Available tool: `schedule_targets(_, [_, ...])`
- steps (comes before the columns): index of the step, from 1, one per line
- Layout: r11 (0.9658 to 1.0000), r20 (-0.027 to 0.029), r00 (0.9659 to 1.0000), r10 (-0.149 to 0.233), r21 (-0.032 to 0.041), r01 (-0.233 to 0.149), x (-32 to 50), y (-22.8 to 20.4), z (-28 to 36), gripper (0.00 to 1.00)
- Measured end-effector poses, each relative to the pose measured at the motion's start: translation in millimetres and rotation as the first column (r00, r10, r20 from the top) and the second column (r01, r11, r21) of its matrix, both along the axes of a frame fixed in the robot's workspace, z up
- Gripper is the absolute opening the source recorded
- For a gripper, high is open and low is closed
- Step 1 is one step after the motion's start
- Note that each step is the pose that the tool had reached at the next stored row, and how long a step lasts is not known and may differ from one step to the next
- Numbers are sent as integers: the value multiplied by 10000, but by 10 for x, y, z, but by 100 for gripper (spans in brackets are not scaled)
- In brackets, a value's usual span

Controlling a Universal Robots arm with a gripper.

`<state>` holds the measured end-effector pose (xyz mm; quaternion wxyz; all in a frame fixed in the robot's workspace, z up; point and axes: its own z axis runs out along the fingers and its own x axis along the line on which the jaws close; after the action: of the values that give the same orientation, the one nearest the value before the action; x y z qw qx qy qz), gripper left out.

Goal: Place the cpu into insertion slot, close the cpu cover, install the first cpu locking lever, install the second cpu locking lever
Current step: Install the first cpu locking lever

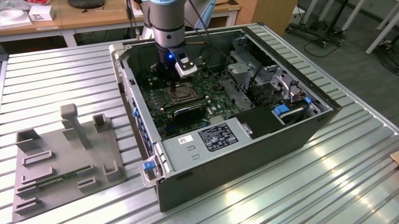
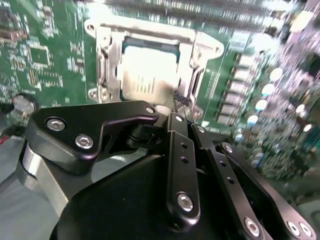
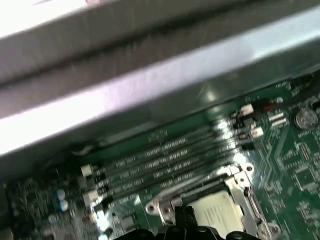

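My gripper [image 2: 177, 107] hangs inside the open computer case [image 1: 262, 140], its fingers pressed together with nothing between them, the tips right at the edge of the insertion slot [image 1: 182, 93]. The cpu [image 2: 147, 75] lies flat in that slot, pale and silvery, and the cpu cover [image 2: 112, 65] is down around it, its metal frame bordering the chip in both wrist views. Green motherboard [image 2: 45, 55] surrounds the slot; long memory slots [image 3: 160, 160] run just beside it, between it and the case wall. The case stands on the slatted counter [image 1: 56, 79], with a grey fixture tray [image 1: 62, 158] near the case.
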<state>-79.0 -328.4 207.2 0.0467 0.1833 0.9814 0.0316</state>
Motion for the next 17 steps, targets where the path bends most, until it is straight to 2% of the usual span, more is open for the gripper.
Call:
schedule_targets(1, [9998, -14, 10000, 52, -179, -52, 0, 0, 0, 11])
schedule_targets(2, [9995, -39, 9999, 102, -292, -103, 0, 0, 0, 11])
schedule_targets(4, [9995, -58, 9999, 126, -299, -128, 0, -1, 0, 11])
schedule_targets(10, [9973, -82, 9977, 665, -297, -668, 31, 0, -5, 11])
schedule_targets(13, [9957, -91, 9961, 873, -297, -875, 66, 0, -6, 11])
schedule_targets(17, [9940, -140, 9944, 1047, -292, -1051, 144, 0, -7, 11])
